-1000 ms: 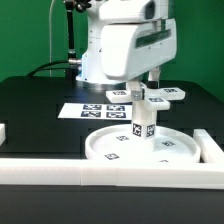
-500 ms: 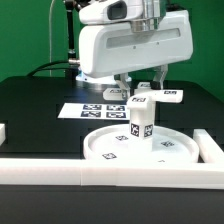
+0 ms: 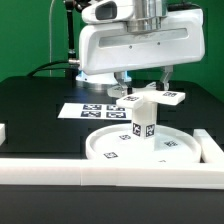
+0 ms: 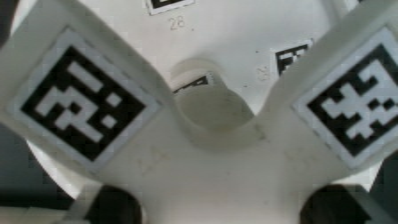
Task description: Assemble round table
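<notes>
The wide rimmed disc [image 3: 112, 150] lies flat near the front of the black table. The short thick post [image 3: 143, 124] stands upright on its middle. The cross-shaped piece [image 3: 150, 99] sits right on top of the post, slightly tilted. My gripper [image 3: 146, 88] comes down from above and is shut on the cross-shaped piece, one finger on each side. In the wrist view the cross-shaped piece [image 4: 214, 110] fills the picture with two tagged arms and a round middle hollow. The dark fingertips [image 4: 118, 206] show at its two edges. The post is hidden there, and part of the disc shows behind.
The marker board [image 3: 88, 109] lies behind the disc. A long white rail [image 3: 100, 171] runs along the table's front, with rail ends at the exterior view's right [image 3: 212, 148] and left [image 3: 3, 131]. The arm's base [image 3: 80, 70] stands at the back.
The wrist has turned about its vertical axis, and the cross-shaped piece has turned with it on top of the post. The disc and post stay in place.
</notes>
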Robot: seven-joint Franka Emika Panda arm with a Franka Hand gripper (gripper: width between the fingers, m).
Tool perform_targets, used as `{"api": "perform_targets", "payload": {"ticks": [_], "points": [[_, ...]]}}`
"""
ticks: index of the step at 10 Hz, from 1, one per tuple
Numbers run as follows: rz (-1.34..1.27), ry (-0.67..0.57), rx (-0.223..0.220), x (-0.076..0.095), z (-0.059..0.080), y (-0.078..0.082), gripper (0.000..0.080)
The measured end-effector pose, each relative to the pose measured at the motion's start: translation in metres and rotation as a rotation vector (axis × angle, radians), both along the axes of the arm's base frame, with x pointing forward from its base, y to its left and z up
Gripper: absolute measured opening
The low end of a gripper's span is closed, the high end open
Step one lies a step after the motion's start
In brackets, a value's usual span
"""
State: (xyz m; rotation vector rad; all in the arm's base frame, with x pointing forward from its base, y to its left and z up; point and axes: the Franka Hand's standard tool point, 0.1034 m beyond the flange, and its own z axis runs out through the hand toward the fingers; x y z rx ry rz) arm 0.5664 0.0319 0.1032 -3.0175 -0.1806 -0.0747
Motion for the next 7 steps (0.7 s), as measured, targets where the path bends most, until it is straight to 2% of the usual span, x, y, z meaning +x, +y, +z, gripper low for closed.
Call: {"api": "perform_targets", "payload": {"ticks": [7], "points": [[-0.67,0.084,0.037,-0.0008,-0.0002,0.0021,0.0445]]}}
